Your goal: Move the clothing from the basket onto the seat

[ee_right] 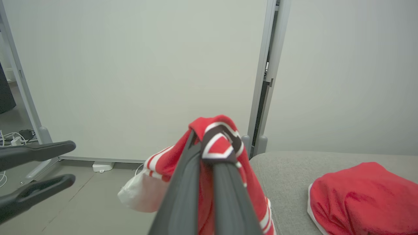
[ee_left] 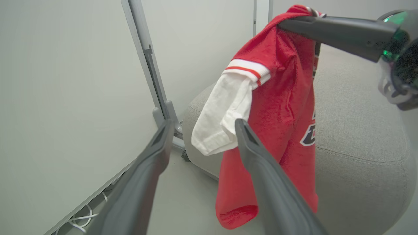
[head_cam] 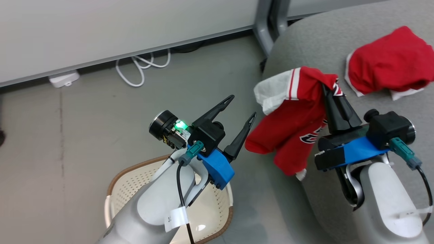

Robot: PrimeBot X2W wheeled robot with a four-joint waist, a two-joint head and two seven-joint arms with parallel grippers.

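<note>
Basket (head_cam: 130, 184) on floor (head_cam: 84, 135), mostly hidden under left forearm (head_cam: 149, 206); left gripper (head_cam: 243, 105) spread, holding nothing. Right gripper (head_cam: 324, 86) clamped on jersey (head_cam: 291, 125), which hangs at the seat (head_cam: 318, 44) edge, dark lettering folded, unreadable. Plain red garment (head_cam: 386, 64) lies farther back on seat, cut off by frame.

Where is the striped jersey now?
Head view, right of centre: the striped jersey hangs from the right gripper at the left edge of the seat, left of the plain red garment.
</note>
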